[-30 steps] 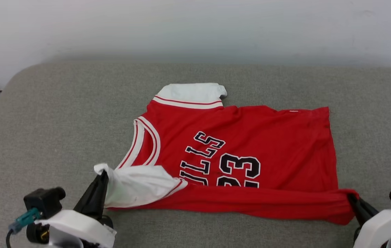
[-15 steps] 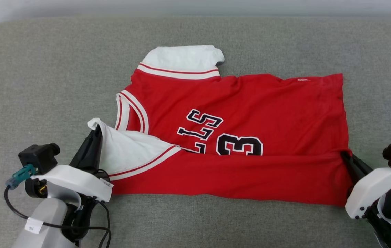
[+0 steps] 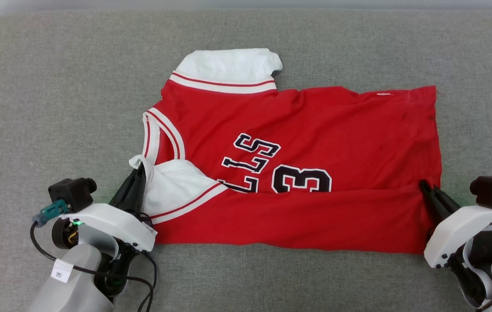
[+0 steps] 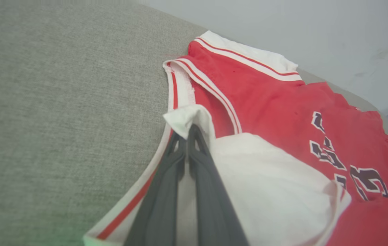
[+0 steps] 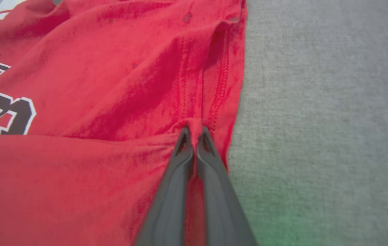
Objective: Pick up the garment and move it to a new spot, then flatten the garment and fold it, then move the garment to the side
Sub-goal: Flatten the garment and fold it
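Note:
The garment [image 3: 315,125] is a red jersey with white sleeves and dark numerals, lying sideways on the grey cushion with its near long edge folded over towards the middle. My left gripper [image 3: 141,168] is shut on the tip of the near white sleeve [image 4: 183,119], which is turned over onto the chest. At the other end, my right gripper [image 3: 423,185] is shut on the red hem corner [image 5: 194,124] of the folded flap. The fold hides the lower part of the numerals [image 3: 301,180]. The far white sleeve [image 3: 230,65] lies flat.
The grey fabric cushion [image 3: 55,108] runs wide on every side of the jersey. A pale wall [image 4: 317,30] rises behind its far edge. A black cable [image 3: 98,273] loops by my left wrist.
The head camera has tilted down, so the wall has nearly left its view. Both grippers have carried the near edge of the jersey farther over the chest, widening the folded flap.

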